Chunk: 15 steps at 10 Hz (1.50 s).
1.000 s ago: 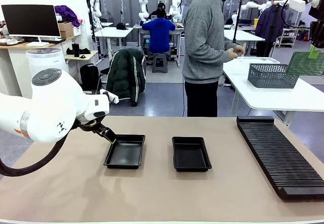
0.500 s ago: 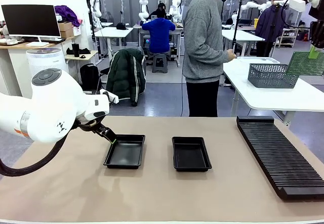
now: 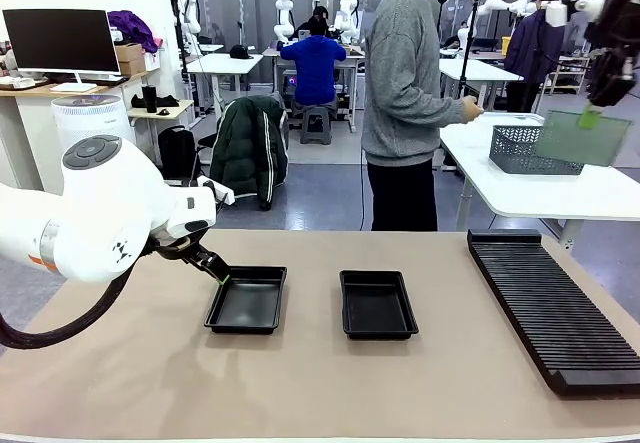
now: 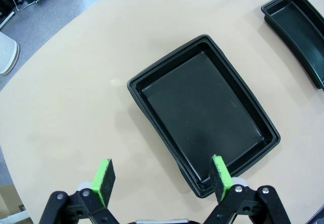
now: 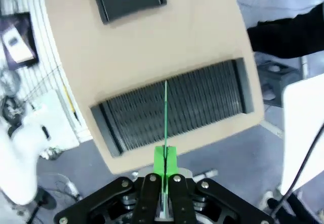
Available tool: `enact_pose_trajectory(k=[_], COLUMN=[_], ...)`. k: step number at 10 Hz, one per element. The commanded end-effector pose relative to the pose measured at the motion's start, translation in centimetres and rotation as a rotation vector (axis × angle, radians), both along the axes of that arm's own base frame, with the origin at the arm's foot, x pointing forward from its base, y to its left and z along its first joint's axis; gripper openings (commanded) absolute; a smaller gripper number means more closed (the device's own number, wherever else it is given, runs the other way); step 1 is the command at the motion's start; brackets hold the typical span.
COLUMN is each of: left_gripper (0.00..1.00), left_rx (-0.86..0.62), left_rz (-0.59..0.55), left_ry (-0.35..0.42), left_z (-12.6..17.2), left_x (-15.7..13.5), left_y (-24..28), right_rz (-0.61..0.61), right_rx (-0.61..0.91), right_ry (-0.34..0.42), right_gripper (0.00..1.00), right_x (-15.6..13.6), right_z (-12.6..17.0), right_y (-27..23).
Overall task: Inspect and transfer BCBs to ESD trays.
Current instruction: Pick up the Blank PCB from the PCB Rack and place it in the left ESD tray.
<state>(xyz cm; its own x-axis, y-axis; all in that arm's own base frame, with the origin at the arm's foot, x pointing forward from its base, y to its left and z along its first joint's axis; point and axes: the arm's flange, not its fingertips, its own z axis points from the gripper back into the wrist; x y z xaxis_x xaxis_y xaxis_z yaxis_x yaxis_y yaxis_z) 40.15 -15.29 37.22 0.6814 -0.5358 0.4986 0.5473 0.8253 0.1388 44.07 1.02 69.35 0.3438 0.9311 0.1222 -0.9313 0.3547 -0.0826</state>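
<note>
The right arm's fingers (image 3: 592,115) are clamped shut on the upper edge of one of the BCBs (image 3: 585,143). They hold it high in the air beyond the far right corner of the tabletop (image 3: 320,393), in front of a grey mesh basket (image 3: 525,151) on the neighbouring white table. In the right wrist view the board (image 5: 165,118) runs edge-on, a thin green line above the ribbed rack (image 5: 172,113) far below.

Both ESD trays, the left tray (image 3: 247,303) and the right tray (image 3: 377,305), lie empty and side by side. The left arm's fingers (image 4: 104,179) are spread wide with nothing in them and hover at the left tray's (image 4: 202,107) left rim.

The step in hand looks like carrying the board over to a tray. A board this thin, held by one edge, will likely flex and swing, so a slow, smooth path suits it. It should be turned flat, squared to the tray's long sides and lowered inside the flared rim before release. The right tray looks the freer target.
</note>
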Motion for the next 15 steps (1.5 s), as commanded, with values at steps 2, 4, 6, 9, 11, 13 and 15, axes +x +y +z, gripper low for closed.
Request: enact_pose_trajectory(k=[2, 4, 6, 9, 11, 13, 15], left_gripper=[1.0, 1.0, 1.0, 1.0, 1.0, 1.0, 1.0], left_rx=[-0.001, -0.001, -0.001, -0.001, -0.001, -0.001, -0.001], left_rz=[0.003, 0.003, 0.003, 0.003, 0.003, 0.003, 0.003], left_ry=[0.001, 0.001, 0.001, 0.001, 0.001, 0.001, 0.001], left_z=[0.0, 0.0, 0.0, 0.0, 0.0, 0.0, 0.0], left_x=[0.0, 0.0, 0.0, 0.0, 0.0, 0.0, 0.0], left_y=[0.1, 0.1, 0.1, 0.1, 0.1, 0.1, 0.1], right_rz=[-0.233, -0.374, -0.501, -0.612, -0.642, -0.678, -0.783], right_rx=[0.125, 0.19, 0.247, 0.385, 0.453, 0.522, 0.564], right_ry=[0.035, 0.073, 0.099, 0.154, 0.203, 0.251, 0.299], right_gripper=[0.02, 0.02, 0.02, 0.02, 0.02, 0.02, 0.02], right_x=[-2.5, -4.0, -5.3, -6.1, -6.1, -6.2, -6.0], right_z=[-2.4, -4.5, -6.8, -10.3, -12.2, -14.9, -17.1], right_y=[5.6, 9.5, 13.0, 17.3, 19.7, 20.2, 22.7])
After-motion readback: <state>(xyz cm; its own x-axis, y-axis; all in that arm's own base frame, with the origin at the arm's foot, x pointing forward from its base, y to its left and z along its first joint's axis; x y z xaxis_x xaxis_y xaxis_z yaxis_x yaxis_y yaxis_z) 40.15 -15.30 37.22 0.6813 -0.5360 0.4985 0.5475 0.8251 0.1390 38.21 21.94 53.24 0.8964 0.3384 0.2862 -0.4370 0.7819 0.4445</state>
